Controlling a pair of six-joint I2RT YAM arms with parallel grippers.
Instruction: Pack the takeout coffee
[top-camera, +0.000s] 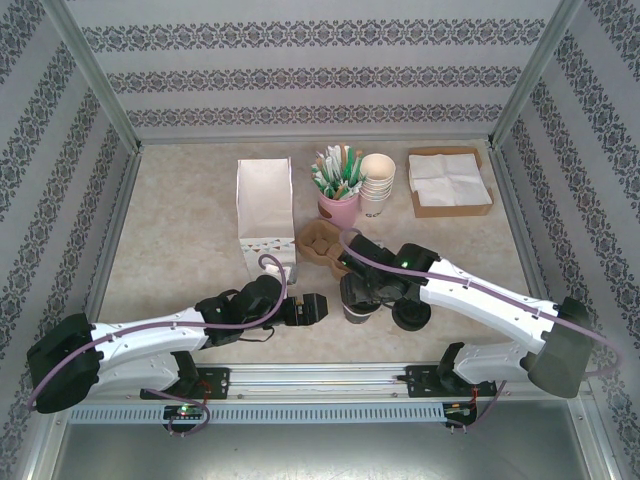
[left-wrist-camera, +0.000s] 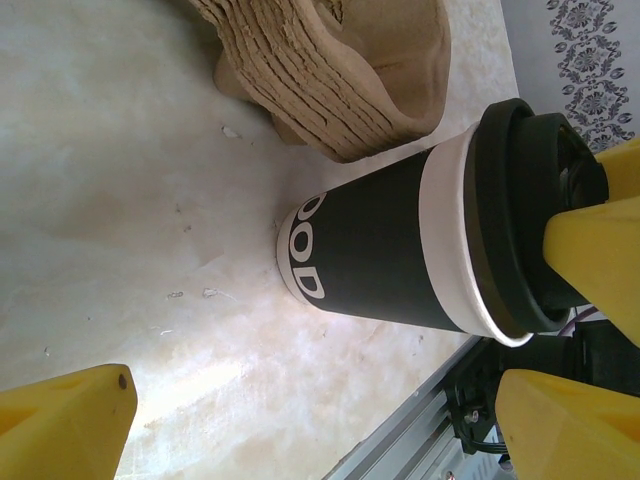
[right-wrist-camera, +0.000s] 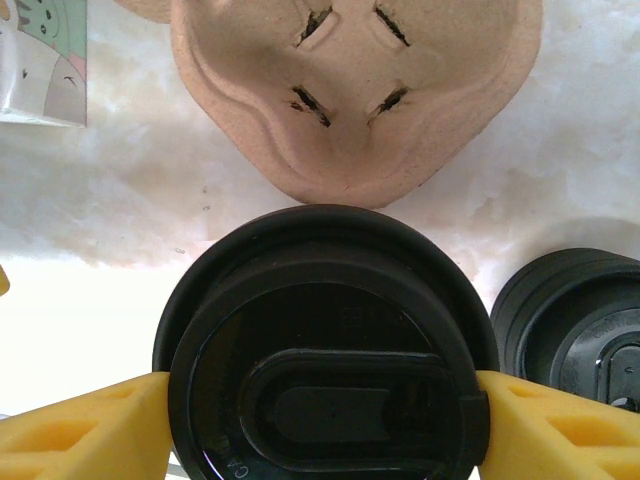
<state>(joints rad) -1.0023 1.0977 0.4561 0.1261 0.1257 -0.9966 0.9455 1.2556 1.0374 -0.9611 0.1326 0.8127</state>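
The takeout coffee is a black paper cup with white lettering, standing upright near the table's front edge. A black lid sits on its white rim. My right gripper is above the cup and shut on this lid, its yellow fingers pressing on opposite sides. My left gripper is just left of the cup, level with its side and open, with bare table between its fingers. A stack of brown pulp cup carriers lies right behind the cup.
A white paper bag stands open behind the left arm. Further back are a pink cup of sachets and stirrers, a stack of paper cups and a napkin box. Spare black lids lie right of the cup.
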